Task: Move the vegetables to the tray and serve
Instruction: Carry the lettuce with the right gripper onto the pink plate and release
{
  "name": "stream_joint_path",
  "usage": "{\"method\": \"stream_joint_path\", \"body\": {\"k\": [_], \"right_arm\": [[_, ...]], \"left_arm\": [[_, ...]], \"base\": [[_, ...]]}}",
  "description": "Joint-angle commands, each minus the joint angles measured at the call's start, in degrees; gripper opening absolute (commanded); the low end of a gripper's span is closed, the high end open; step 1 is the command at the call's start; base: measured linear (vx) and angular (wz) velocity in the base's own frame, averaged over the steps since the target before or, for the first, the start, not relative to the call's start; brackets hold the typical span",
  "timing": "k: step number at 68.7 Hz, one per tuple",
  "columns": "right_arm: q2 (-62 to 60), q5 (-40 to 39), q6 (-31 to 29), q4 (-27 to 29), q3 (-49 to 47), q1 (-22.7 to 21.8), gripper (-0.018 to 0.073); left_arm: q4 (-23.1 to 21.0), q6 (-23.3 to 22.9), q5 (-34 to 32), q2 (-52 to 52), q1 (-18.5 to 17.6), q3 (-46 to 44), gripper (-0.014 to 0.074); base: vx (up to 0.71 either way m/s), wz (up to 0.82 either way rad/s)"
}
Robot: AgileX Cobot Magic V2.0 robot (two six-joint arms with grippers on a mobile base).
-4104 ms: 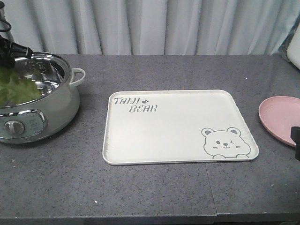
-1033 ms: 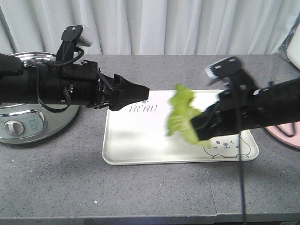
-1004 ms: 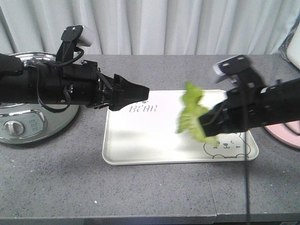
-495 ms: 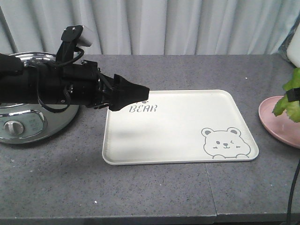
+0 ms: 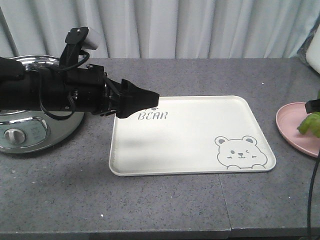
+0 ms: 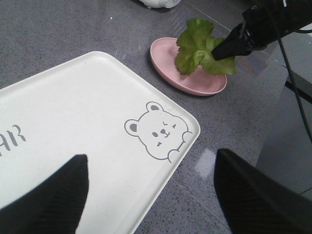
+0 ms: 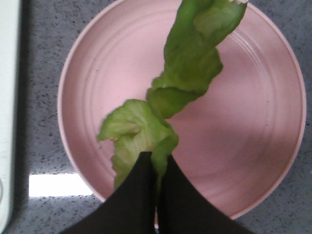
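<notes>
My right gripper [image 7: 155,161] was pinched tight on the lettuce leaf [image 7: 187,73], which hung over the pink plate [image 7: 97,73], not the tray [image 6: 87,112]. I reckoned it should carry across above the tray before letting go. My left gripper [image 6: 148,156] hovered wide open and empty.

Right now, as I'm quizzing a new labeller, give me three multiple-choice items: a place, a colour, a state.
1. The lettuce leaf hangs: A over the tray; B over the plate; C in the pot.
2. The plate is: A pink; B blue; C white.
3. The right pincer is: A open; B shut on the lettuce leaf; C out of view.
Answers: 1 B, the leaf dangles above the plate; 2 A, its whole face reads pink; 3 B, it pinches the leaf's end.
</notes>
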Motion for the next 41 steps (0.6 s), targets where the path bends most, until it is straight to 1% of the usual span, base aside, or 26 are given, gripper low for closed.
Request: {"method": "stream_joint_path", "body": {"k": [1, 5, 10, 14, 22, 30, 35, 41], "right_arm": [[-0.9, -2.3, 2.3, -3.2, -1.9, -0.4, 0.001], [0.0, -2.5, 4.0, -5.1, -1.9, -0.4, 0.002], [0.6, -2.9, 5.0, -5.1, -1.9, -0.4, 0.0043], [0.8, -3.4, 5.2, -5.1, -1.8, -0.4, 0.0079], [0.9, -3.7, 5.4, -5.1, -1.8, -0.4, 0.0204], [0.9, -4.6, 5.4, -5.5, -1.8, -0.4, 0.0349], [0.9, -5.0, 5.4, -6.2, -1.8, -0.4, 0.0408], [0.9, -5.4, 5.9, -7.5, -1.8, -0.4, 0.0445]], "left_arm": [[-3.1, 0.1, -0.3, -1.9, -0.2, -1.6, 0.0524], [-3.1, 0.1, -0.3, -1.9, -0.2, -1.6, 0.0524], [-3.1, 0.1, -0.3, -1.9, -0.2, -1.6, 0.0524], [-3.1, 0.1, -0.3, -1.9, -0.2, -1.6, 0.0524], [-3.1, 0.1, -0.3, -1.9, -0.2, -1.6, 0.0524], [-3.1, 0.1, -0.3, -1.9, -0.2, -1.6, 0.0524], [-3.1, 0.1, -0.3, -1.9, -0.2, -1.6, 0.0524], [-3.1, 0.1, -0.3, -1.9, -0.2, -1.6, 0.0524]], "base": [[0.0, 0.0], [0.0, 0.0], [0.0, 0.0], [0.0, 0.0], [0.0, 0.0], [0.0, 0.0], [0.0, 0.0], [0.0, 0.0]]}}
